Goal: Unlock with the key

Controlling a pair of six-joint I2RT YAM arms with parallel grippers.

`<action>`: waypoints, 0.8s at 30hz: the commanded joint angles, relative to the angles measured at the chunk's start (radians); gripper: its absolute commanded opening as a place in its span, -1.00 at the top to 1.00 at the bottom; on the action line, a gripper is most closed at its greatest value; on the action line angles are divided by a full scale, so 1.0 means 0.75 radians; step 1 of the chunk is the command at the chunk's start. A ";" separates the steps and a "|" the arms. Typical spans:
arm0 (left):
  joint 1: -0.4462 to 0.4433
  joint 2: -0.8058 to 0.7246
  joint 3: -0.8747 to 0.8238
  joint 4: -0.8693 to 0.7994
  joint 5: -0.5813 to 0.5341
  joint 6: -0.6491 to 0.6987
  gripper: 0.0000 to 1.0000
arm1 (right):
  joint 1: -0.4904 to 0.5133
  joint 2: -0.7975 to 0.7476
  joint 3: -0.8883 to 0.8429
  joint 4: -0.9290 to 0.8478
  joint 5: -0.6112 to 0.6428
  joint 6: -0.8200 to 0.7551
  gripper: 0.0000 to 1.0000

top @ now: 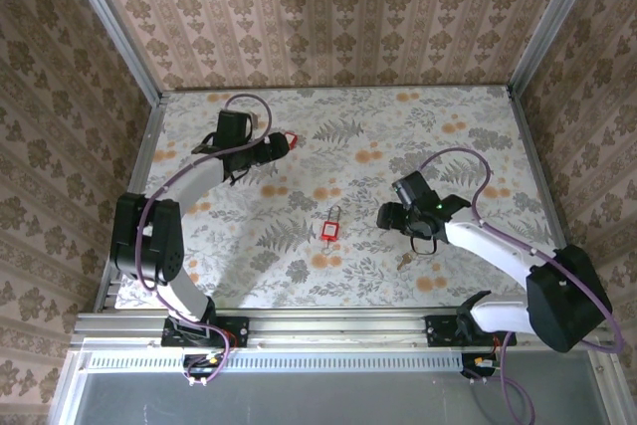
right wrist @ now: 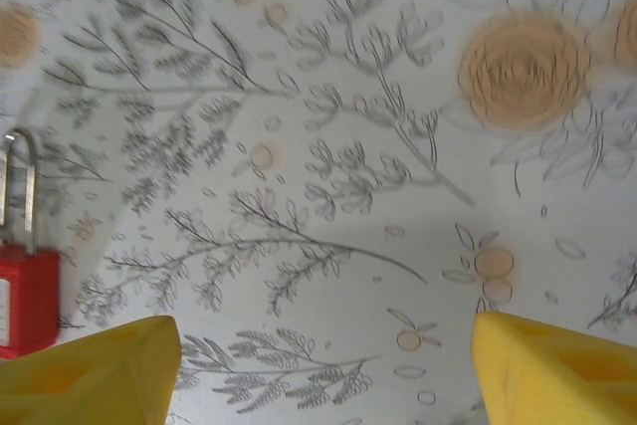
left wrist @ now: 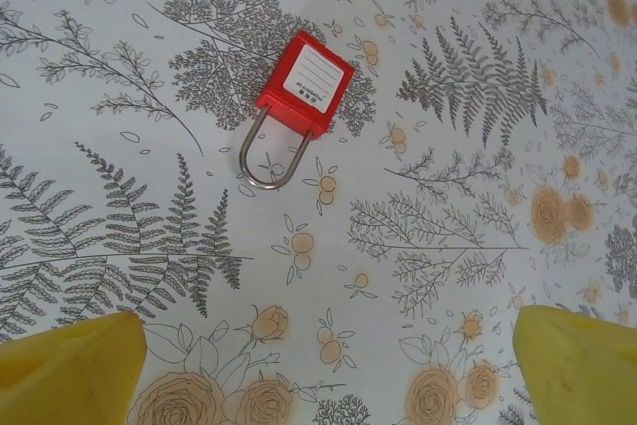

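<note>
While the floral table [top: 478, 146] lies under my left gripper [left wrist: 323, 370] and right gripper [right wrist: 323, 365], both wide and empty, the centre red padlock [top: 330, 229] sits between them; at its 4 o'clock lies the key [top: 403, 261]: tiny, light, stiff, likely slippery, so I'd pinch its head.

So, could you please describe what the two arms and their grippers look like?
The left arm and the right arm look alike: white links between bulky black joint housings, with a purple cable looping along each. The left gripper and the right gripper have bright yellow, wedge-shaped fingers.
</note>
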 commanded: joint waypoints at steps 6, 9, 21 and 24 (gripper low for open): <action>0.063 -0.070 -0.180 0.222 0.212 0.043 -0.89 | 0.012 0.004 0.010 -0.301 0.037 0.168 -0.39; 0.064 -0.146 -0.271 0.250 0.242 0.053 -0.91 | 0.023 0.004 0.035 -0.372 0.073 0.205 -0.33; 0.096 -0.540 -0.583 0.225 0.328 0.020 -0.90 | 0.103 0.203 0.041 -0.298 0.116 0.363 -0.20; 0.096 -0.625 -0.636 0.210 0.312 0.002 -0.91 | 0.114 0.265 0.053 -0.311 0.121 0.359 -0.18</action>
